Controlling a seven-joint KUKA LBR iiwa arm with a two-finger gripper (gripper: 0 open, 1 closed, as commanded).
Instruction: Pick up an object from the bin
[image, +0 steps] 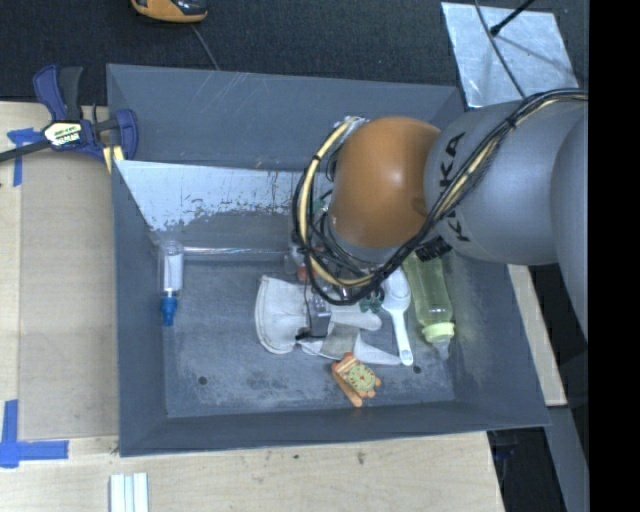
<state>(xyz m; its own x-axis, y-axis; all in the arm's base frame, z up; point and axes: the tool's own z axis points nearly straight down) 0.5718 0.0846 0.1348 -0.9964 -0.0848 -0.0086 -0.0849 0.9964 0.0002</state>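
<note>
Jaws: low over the bin's floor, near its middle, tucked under the arm's orange dome cover (380, 180). Only a dark part showed below the cables, so whether they stood apart or together could not be told.
Bin: grey metal bin (200, 405) with sloped walls. The arm (510, 190) came in over its right rim.
Nearest thing: a white, crumpled, soft-looking piece (274, 312) on the floor just left of the jaws, touching them or very nearly. Nothing could be seen clamped between them.
Its lie: the long axis ran from the far wall toward the near wall, so it passed alongside the jaws, not across them.
Other close things: more white pieces lay heaped under and just right of the jaws, among them a white plastic spoon (402, 328) with its handle pointing to the near wall.
Toward the near wall: a small orange-and-tan blocky toy (356, 379), just clear of the heap.
Right side: a pale yellow-green translucent bottle (433, 295), lengthwise along the right wall.
Left side: a clear tube with a blue cap (170, 286), well apart from the jaws.
Judgement: a grasp looked close but not secured. The coming move probably turned on a small shift left to straddle the white piece across its narrow width.
</note>
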